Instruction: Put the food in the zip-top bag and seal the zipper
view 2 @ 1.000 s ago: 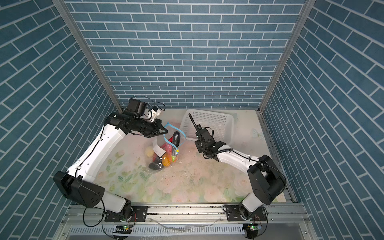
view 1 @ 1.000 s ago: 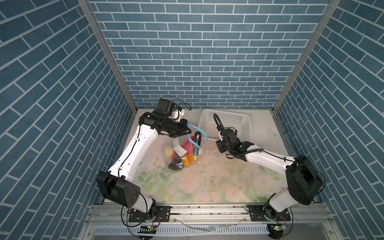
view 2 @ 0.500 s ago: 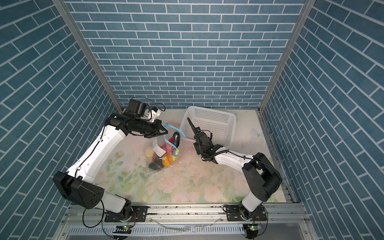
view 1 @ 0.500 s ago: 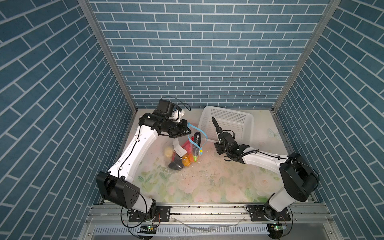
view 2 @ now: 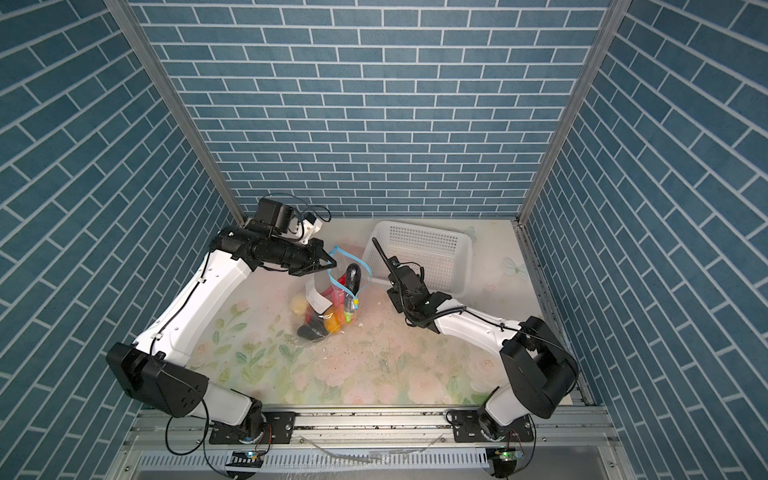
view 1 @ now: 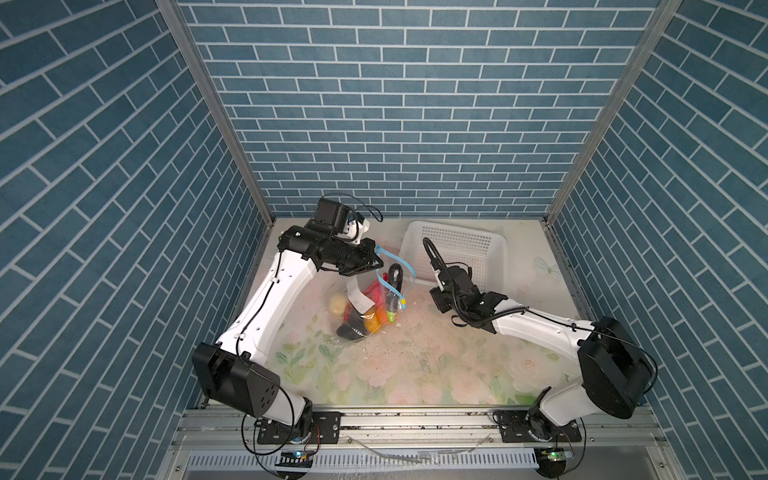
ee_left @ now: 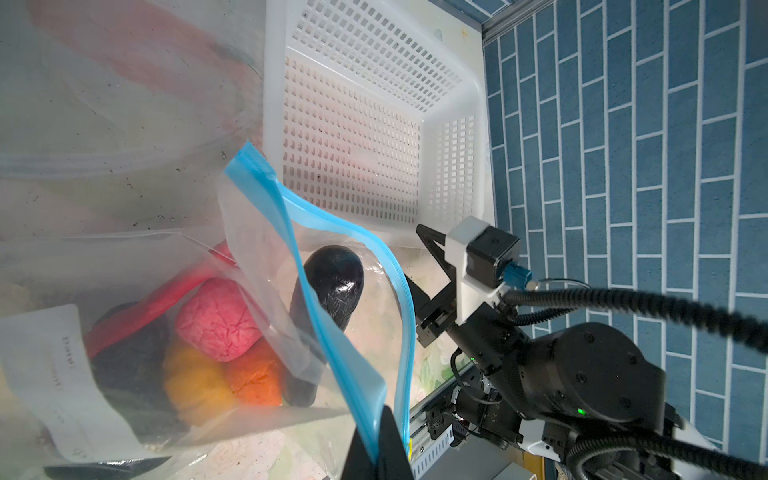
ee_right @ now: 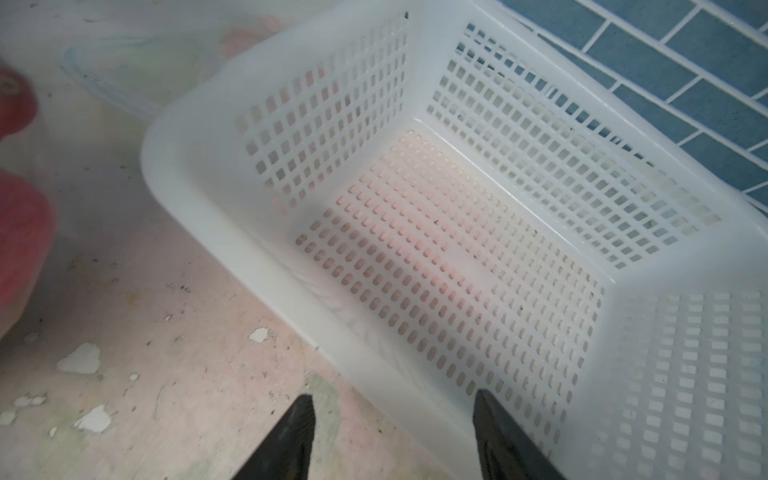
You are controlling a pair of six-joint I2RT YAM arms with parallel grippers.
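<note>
Currently, hazards are running largest item first.

- Table (view 1: 415, 374): carrying everything, with crumbs scattering in front of the basket.
- Basket (view 1: 469, 245): white and perforated. A wide sweep by the right arm is risking a knock against it.
- Zip-top bag (view 1: 365, 291): standing just beside the basket, mouth gaping, hanging from a single pinch. A hard tug is likely tipping it.
- Left hand (view 1: 376, 262): clenching the bag's blue edge on the bag's side away from the basket. A slipping pinch is letting the mouth collapse.
- Right hand (ee_right: 390, 399): released, grasping nothing, hovering at the basket's rim beside the bag.
- Food (view 1: 372, 322): sitting inside the bag. The black oval (ee_left: 332, 282) is standing tall toward the mouth, probably obstructing closure.
- Zipper (ee_left: 276, 195): bowing apart. Misaligned tracks are risking a false seal.
- Slider tab (view 1: 402, 304): dangling near the basket's corner, apart from both hands. Being small, it is easily missed.
</note>
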